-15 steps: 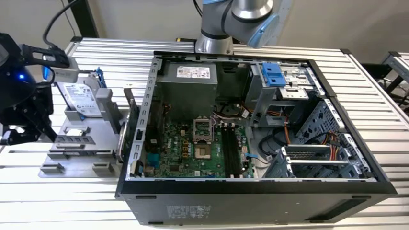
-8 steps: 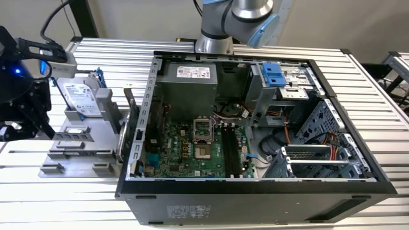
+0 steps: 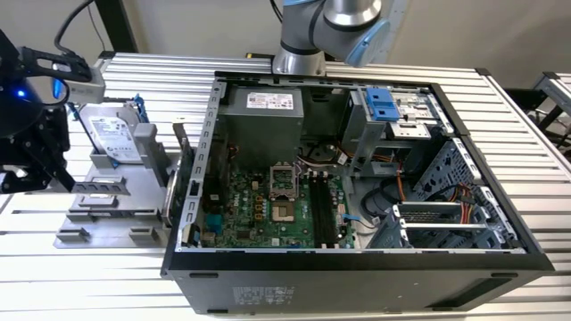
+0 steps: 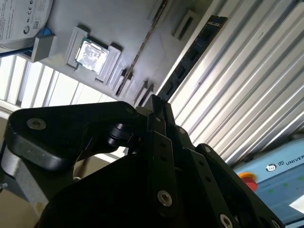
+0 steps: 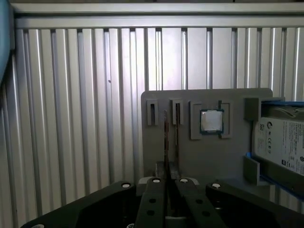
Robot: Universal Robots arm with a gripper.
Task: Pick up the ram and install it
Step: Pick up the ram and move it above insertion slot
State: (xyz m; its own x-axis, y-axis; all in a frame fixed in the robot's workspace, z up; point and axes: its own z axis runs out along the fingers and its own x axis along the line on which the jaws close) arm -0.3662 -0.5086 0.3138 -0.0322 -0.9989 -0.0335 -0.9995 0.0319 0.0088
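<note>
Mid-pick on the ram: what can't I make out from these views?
- Second wrist view: the ram, near end hidden behind the gripper.
- Exterior view: the gripper, cut off at the exterior view's left edge.
- Exterior view: the memory slots, end clips too small to judge.

Ribbed aluminium table [image 3: 89, 287], two loads on it.
Open PC case [image 3: 357, 281] sits on the exterior view's right; grey fixture plate [image 3: 111, 214] lies flat just beside it on the left, both directly on the slats.
</note>
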